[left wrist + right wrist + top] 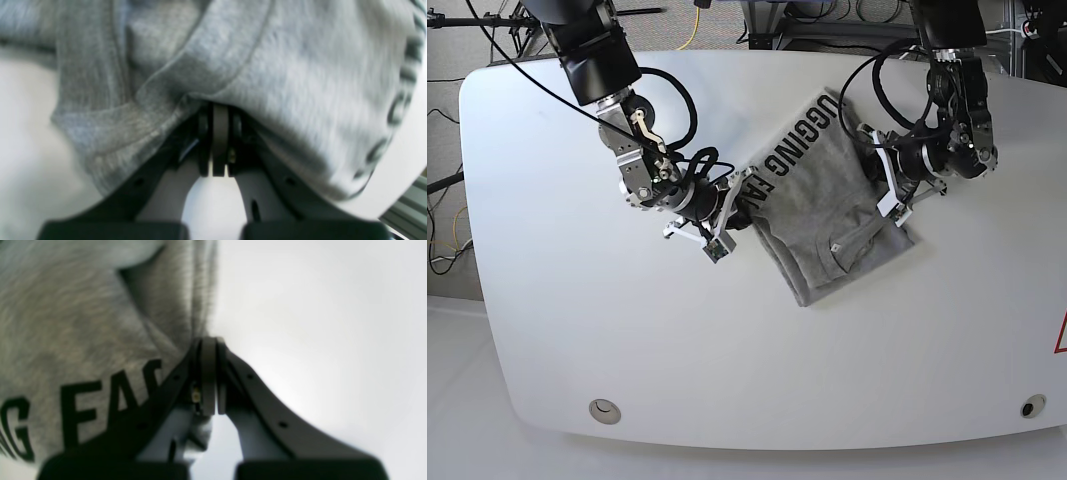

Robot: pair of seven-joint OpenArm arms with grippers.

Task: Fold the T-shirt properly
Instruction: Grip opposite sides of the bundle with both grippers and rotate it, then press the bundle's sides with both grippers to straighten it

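Mid-fold step, by my judgement: left claw [220, 110] pinched the grey T-shirt [827, 210] at a hem edge, right claw [208, 343] pinched its opposite side beside the black lettering [80, 410]. Shirt lay bunched between both claws on the white desk [577, 330]. Next likely needs both claws carrying the edge across evenly. No containers visible.

A large white table [557, 330] with rounded corners fills most of the base view, its surface evenly and softly lit. Near its front edge sit two small round fittings [605, 408], one toward each corner. Beyond the far edge lies grey carpeted floor [717, 18] with black cables [442, 180] and a yellow cable [695, 25] trailing across it.
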